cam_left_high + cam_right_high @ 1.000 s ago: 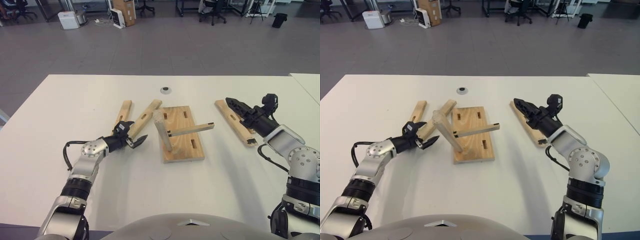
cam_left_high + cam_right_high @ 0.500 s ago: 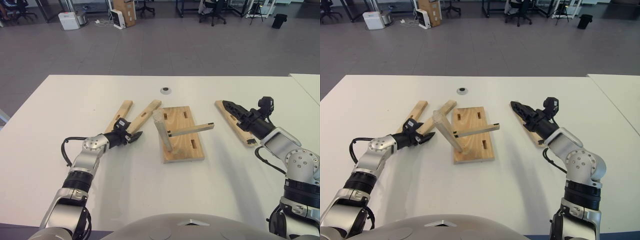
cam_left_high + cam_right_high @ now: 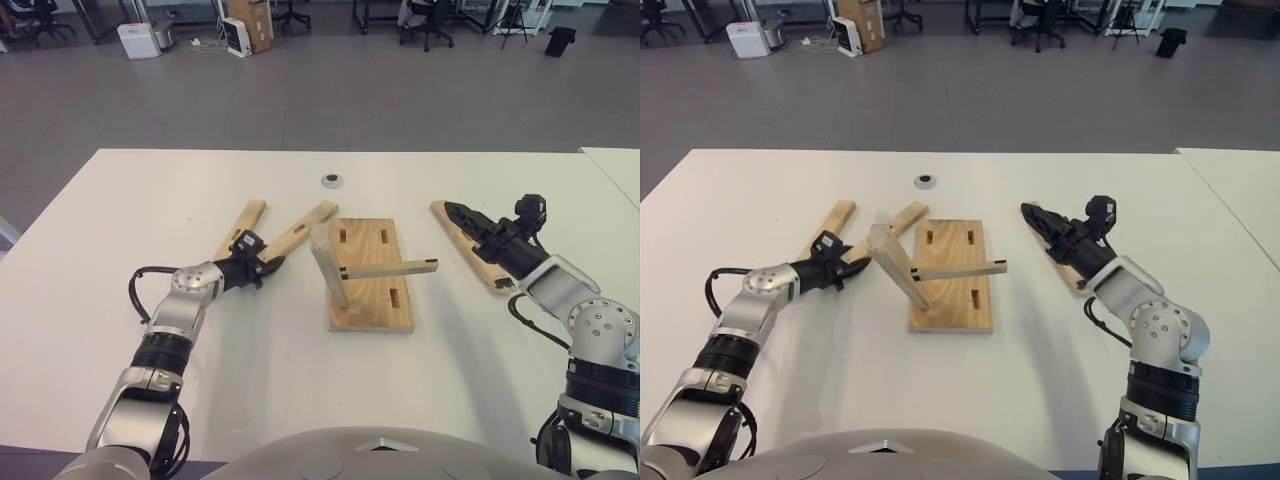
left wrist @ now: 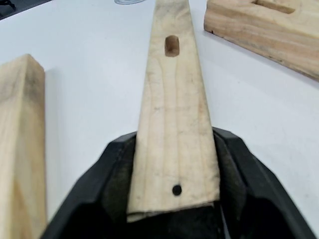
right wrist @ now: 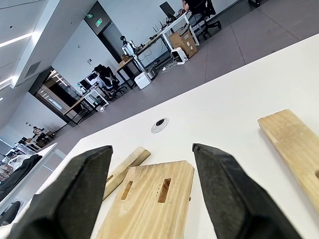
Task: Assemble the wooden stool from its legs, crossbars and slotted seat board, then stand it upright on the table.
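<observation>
The slotted seat board (image 3: pixel 388 302) lies flat mid-table. A leg (image 3: pixel 328 265) stands tilted in it, with a crossbar (image 3: pixel 395 268) sticking out to the right. To its left lie two loose legs. My left gripper (image 3: pixel 262 266) is shut on the near end of the inner leg (image 4: pixel 172 99), one finger (image 4: pixel 234 164) on each side of it. The outer leg (image 3: pixel 241 228) lies beside it, untouched. On the right another leg (image 3: pixel 472 256) lies flat, and my right gripper (image 3: pixel 456 211) hovers open well above the table, with that leg off to the right of its fingers.
A small round grommet (image 3: pixel 331 180) sits in the table behind the board. A second table (image 3: pixel 615 165) adjoins at the far right. Bare tabletop (image 3: pixel 300 380) stretches along the near side. Chairs and boxes stand far off on the floor.
My left gripper slid forward and closed around the inner leg's near end. That leg shifted right, and the seat board with its leg and crossbar turned straighter and moved right. The right gripper pulled back slightly.
</observation>
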`<action>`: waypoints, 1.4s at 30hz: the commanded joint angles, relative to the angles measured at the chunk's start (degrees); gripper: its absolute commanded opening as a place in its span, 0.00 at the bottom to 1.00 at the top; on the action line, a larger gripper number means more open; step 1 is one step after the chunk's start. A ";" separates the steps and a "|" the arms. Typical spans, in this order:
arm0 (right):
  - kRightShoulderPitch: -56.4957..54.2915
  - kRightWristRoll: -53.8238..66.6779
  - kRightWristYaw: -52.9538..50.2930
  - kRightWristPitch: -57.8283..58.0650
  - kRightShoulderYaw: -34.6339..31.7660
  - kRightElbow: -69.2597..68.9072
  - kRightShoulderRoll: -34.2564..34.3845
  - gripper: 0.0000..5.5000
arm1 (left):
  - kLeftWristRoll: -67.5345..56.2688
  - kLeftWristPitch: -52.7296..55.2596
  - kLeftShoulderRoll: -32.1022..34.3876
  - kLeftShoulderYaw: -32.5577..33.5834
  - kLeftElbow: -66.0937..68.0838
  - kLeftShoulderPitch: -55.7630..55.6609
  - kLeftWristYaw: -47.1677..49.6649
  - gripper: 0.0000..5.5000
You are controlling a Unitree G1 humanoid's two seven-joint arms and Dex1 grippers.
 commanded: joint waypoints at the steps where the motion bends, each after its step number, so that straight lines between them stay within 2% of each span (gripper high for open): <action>1: -5.70 3.43 -0.37 -0.25 -2.65 0.38 -0.24 0.54 | -3.94 -0.42 0.63 5.25 -2.10 -12.45 -0.26 0.38; 4: -9.68 7.76 0.66 0.74 -3.08 -1.25 -0.55 0.54 | -11.10 3.53 0.23 7.38 -5.38 -17.37 -7.43 0.38; 8: -16.44 18.58 3.30 2.66 -2.08 -4.98 -0.72 0.69 | -23.56 15.22 0.33 7.96 -10.82 -20.56 -19.57 0.38; 13: -20.30 27.81 4.08 2.83 -1.37 -6.02 -2.27 0.87 | -41.45 35.95 0.24 9.35 -20.14 -20.44 -25.99 0.38; 18: -21.30 32.27 4.51 2.09 -1.74 -4.68 -3.89 0.89 | -46.18 43.71 2.69 7.73 -25.06 -17.94 -28.55 0.38; 24: -18.37 35.40 8.68 3.43 -0.44 -7.26 -6.93 0.69 | -47.08 44.50 1.93 9.29 -23.68 -18.66 -27.54 0.38; 33: -18.61 35.48 7.57 1.47 0.79 -5.96 -7.21 0.39 | -48.10 44.48 2.19 9.82 -22.98 -18.49 -27.04 0.38; 36: -19.00 35.52 6.76 1.05 1.27 -5.80 -7.12 0.37 | -47.41 43.28 1.88 9.77 -22.39 -18.61 -26.48 0.38; 39: -21.10 31.87 3.66 -0.74 2.29 -3.95 -6.77 0.37 | -45.15 38.35 -0.56 12.09 -19.04 -20.48 -21.81 0.38; 40: -22.00 30.23 2.49 -1.68 2.38 -2.86 -6.92 0.37 | -45.59 37.30 -1.70 14.51 -16.18 -22.09 -19.15 0.45; 42: -24.11 26.45 0.43 -3.61 1.56 0.00 -8.79 0.37 | -44.45 33.20 -2.09 18.33 -10.80 -24.77 -15.21 0.53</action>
